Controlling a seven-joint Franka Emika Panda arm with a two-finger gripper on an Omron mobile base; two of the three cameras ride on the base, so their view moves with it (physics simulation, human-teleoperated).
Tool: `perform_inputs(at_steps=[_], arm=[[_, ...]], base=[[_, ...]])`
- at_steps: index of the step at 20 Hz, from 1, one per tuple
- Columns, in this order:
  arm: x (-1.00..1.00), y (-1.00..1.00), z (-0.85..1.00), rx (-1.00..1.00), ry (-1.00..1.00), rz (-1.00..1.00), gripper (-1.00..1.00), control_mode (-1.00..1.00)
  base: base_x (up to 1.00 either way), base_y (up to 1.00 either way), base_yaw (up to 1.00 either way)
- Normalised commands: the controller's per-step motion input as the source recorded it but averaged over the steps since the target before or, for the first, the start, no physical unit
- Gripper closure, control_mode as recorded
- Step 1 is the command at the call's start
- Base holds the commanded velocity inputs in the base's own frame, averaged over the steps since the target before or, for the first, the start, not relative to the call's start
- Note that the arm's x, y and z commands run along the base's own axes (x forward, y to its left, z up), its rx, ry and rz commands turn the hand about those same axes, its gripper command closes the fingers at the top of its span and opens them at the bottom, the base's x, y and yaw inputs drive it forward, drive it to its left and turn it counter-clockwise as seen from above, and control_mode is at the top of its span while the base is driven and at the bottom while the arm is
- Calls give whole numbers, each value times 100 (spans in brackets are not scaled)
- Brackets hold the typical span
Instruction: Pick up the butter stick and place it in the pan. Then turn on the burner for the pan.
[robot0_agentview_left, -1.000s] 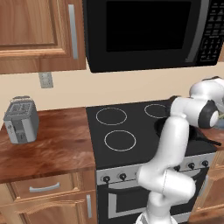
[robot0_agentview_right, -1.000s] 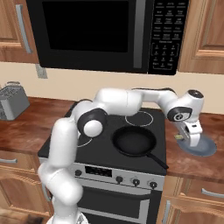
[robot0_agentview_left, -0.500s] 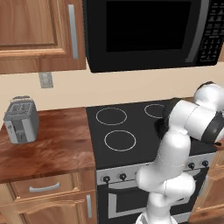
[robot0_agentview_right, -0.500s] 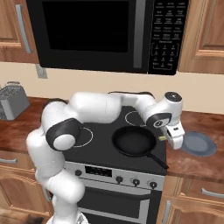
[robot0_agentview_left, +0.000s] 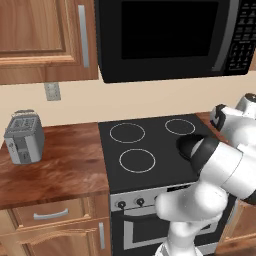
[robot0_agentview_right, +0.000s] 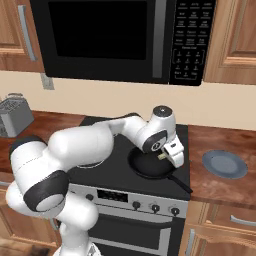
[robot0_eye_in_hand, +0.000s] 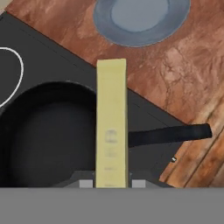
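Note:
The pale yellow butter stick (robot0_eye_in_hand: 111, 127) is clamped between my gripper's (robot0_eye_in_hand: 112, 183) fingertips and juts out over the right rim of the pan (robot0_eye_in_hand: 43, 135). Below it lies the round black pan on the stove's front right burner, its long handle (robot0_eye_in_hand: 170, 133) pointing toward the wooden counter. In the right base view my gripper (robot0_agentview_right: 168, 156) hangs just above the pan (robot0_agentview_right: 149, 169), with the butter stick (robot0_agentview_right: 162, 156) showing as a small yellow bit. My own arm hides the pan in the left base view.
A grey-blue plate (robot0_agentview_right: 225, 164) lies on the counter right of the stove. Stove knobs (robot0_agentview_right: 155, 207) line the front panel. A toaster (robot0_agentview_left: 24, 137) stands on the left counter. The microwave (robot0_agentview_right: 120, 40) hangs above the cooktop (robot0_agentview_left: 150, 145).
My arm has swung left, carrying the butter stick from above the plate to above the pan's right side. The gripper has stayed shut on it.

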Motion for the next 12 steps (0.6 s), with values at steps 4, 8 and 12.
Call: perform_inputs(at_steps=[4,8,12], arm=[[0,48,14,-1,5,22,100,-100],[0,31,5,0,2,19,100,-100],[0,26,1,0,2,14,100,-100]], base=[[0,0,0],[0,0,0],[0,0,0]])
